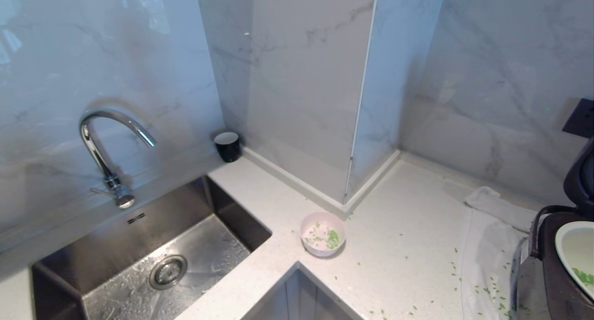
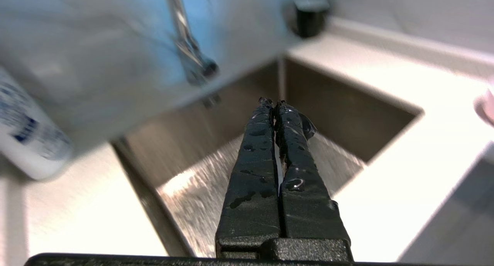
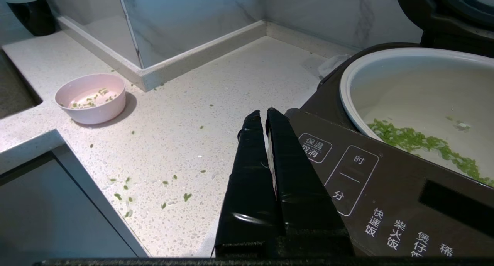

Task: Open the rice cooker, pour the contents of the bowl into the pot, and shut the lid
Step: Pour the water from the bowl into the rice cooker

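The pale pink bowl [image 1: 323,233] [image 3: 92,97] stands upright on the white counter near the inner corner, with a few green bits [image 1: 332,238] left inside. At the far right the dark rice cooker [image 1: 552,269] [image 3: 386,188] stands with its lid [image 1: 581,178] raised. Its whitish pot [image 1: 575,252] [image 3: 417,92] holds green bits [image 3: 420,142]. My left gripper [image 2: 272,102] is shut and empty above the sink. My right gripper [image 3: 263,114] is shut and empty beside the cooker's control panel. Neither arm shows in the head view.
A steel sink [image 1: 153,259] with a curved tap [image 1: 104,148] lies at the left. A black cup [image 1: 227,146] stands in the back corner. Green bits are scattered over the counter [image 1: 399,264] and a white cloth [image 1: 487,255] under the cooker. A white bottle [image 2: 27,142] stands left of the sink.
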Tool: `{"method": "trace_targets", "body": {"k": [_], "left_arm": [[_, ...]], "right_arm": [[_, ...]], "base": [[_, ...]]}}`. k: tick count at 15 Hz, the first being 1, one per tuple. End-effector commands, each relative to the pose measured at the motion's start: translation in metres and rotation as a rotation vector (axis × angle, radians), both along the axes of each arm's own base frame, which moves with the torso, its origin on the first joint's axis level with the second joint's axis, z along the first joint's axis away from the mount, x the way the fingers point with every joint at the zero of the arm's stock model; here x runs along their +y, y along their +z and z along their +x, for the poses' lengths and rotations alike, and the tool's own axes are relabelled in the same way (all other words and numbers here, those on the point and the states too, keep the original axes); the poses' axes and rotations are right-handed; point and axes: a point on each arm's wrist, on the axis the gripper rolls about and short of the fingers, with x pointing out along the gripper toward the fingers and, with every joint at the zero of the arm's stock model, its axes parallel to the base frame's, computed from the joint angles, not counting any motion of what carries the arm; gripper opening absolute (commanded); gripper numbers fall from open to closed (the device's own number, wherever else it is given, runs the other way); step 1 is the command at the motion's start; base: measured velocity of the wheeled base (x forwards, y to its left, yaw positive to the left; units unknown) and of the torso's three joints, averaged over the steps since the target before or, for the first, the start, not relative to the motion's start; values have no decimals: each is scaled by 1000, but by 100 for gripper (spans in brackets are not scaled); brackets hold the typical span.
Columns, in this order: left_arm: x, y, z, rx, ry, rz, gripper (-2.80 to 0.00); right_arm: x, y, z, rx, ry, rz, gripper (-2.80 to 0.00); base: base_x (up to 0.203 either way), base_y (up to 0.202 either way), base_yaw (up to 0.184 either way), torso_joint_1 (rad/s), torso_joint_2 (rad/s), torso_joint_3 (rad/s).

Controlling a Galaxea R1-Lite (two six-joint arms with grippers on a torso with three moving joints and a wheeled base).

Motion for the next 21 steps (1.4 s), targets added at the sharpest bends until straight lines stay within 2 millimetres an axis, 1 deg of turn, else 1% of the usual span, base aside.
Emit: {"method": "trace_targets", "body": {"k": [1,2,3,5,10,11,13,15,21], "left_arm": [[-2,-9,-3,142,-70,-4,-280],[-3,-14,-7,234,-119,-11,-280],[-3,-16,-9,272,-138,-16,-280],[-3,-11,-7,215,-151,-15,-280],[-3,-12,-7,217,-148,-19,-280],[-3,-14,-5,196,-142,-27,-280],[-3,-11,1,62,-141,-29,-280],[-3,-13,2,75,-135,-51,-280],[-3,-13,2,76,-139,-58,-280]], "right_arm": [[0,0,0,1,1,0,-280],[0,0,0,-2,1,-10,-280],[0,0,0,1,1,-8,-280],[0,0,0,1,2,-8,-280],[0,0,0,1,1,-6,-280],[0,0,0,1,1,-6,-280],[0,0,0,1,1,-3,-280],[0,0,0,1,1,-3,-280],[0,0,0,1,1,-3,-280]], "base": [[0,0,0,0,0,0],[0,0,0,0,0,0],[0,0,0,0,0,0],[0,0,0,0,0,0],[0,0,0,0,0,0],[0,0,0,0,0,0],[0,0,0,0,0,0],[0,0,0,0,0,0],[0,0,0,0,0,0]]}}
